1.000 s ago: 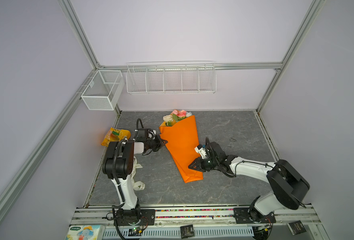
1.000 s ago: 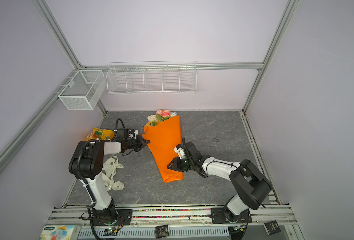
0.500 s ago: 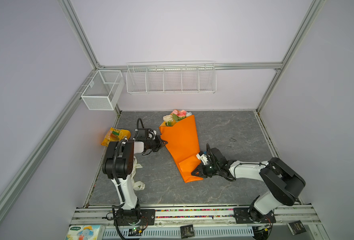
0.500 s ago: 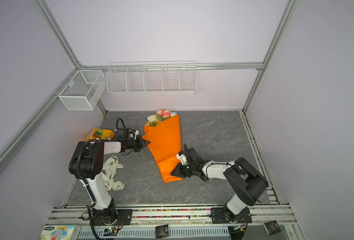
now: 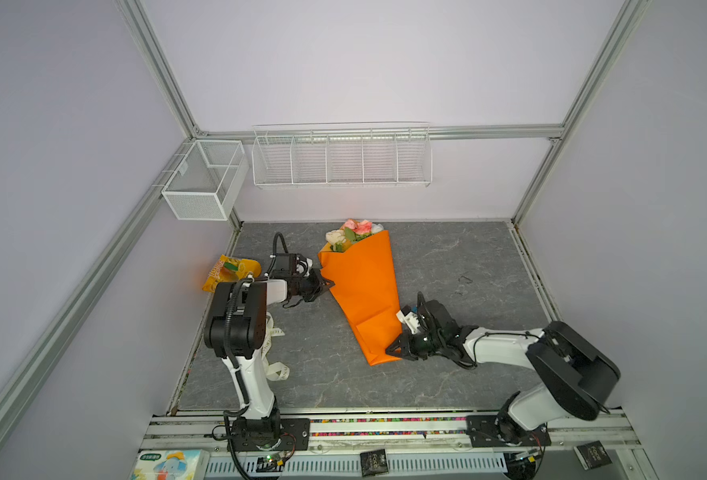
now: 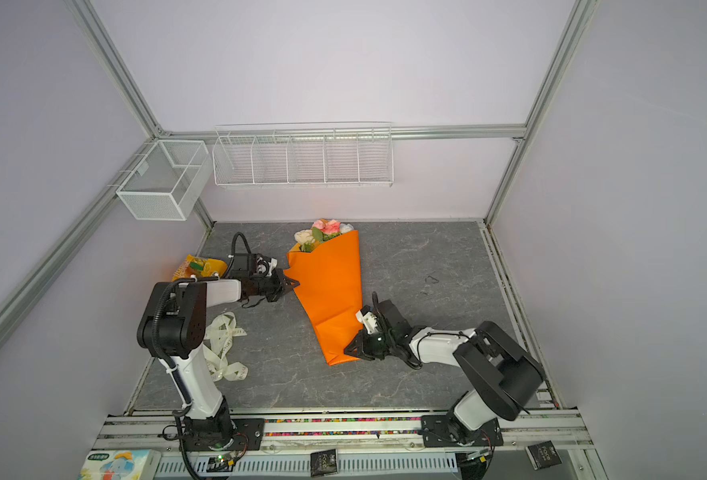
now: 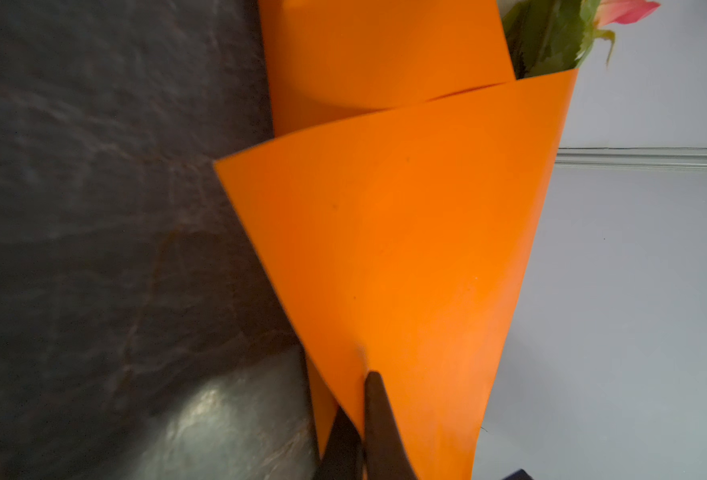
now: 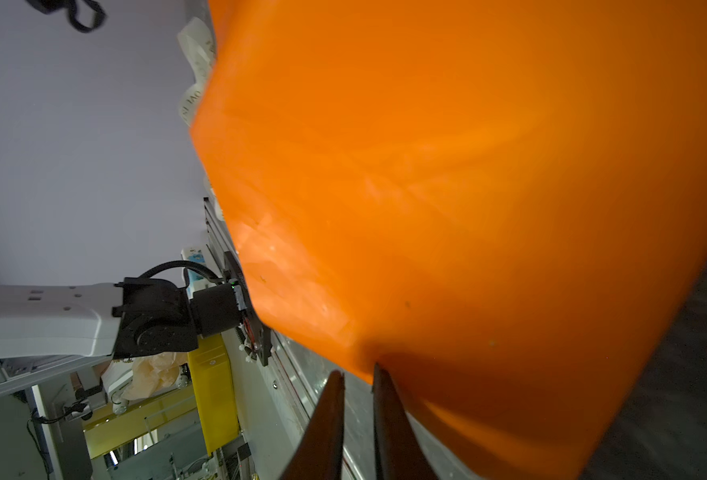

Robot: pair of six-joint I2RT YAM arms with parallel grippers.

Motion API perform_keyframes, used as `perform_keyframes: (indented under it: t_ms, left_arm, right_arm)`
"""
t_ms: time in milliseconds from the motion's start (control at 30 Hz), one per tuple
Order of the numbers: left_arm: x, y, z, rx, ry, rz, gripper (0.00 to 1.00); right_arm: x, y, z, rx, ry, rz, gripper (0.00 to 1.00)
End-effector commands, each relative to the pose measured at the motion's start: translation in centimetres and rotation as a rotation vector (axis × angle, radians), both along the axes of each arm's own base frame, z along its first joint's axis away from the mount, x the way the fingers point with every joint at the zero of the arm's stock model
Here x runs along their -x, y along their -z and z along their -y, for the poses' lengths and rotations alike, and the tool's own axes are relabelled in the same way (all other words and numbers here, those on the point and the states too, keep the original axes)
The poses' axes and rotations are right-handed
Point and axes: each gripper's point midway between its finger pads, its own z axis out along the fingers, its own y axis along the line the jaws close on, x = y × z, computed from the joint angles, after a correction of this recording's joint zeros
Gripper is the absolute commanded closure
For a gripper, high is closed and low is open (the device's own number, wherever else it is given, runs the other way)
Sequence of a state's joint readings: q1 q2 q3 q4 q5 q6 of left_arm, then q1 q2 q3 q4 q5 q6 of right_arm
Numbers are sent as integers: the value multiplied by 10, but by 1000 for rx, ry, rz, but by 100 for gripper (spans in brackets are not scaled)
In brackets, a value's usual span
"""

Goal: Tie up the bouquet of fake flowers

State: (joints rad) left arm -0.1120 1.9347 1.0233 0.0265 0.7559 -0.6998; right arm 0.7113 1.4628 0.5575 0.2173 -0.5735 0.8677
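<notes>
You're in a robotics lab cell: aluminium frame around the grey tabletop, wire baskets above its far edge, two robot arms mounted along its near rail.

– What lies on the grey table?
– A yellow snack bag, flat near the left edge. Closer to the front on that side there's a cream ribbon with printed letters, loose in loops and partly hidden.
– And on the walls?
– A white wire rack with five compartments hangs on the back wall. Just beside it, at the left corner, hangs a white mesh basket.
– Anything along the front?
– A tissue pack at the left, a black packet near the middle, and a second black packet toward the right.
</notes>
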Motion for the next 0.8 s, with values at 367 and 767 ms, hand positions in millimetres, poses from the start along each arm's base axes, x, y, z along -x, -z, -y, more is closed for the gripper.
perform_keyframes:
  t_ms: [367,767]
  left_arm:
    - [-7,-6,-2,-17,20,19,100]
    - [-7,1,-6,-34,22,-3,100]
  right_arm:
    - [-13,42,9,82,23,-67,83]
    - [15,53,22,100,22,-110,83]
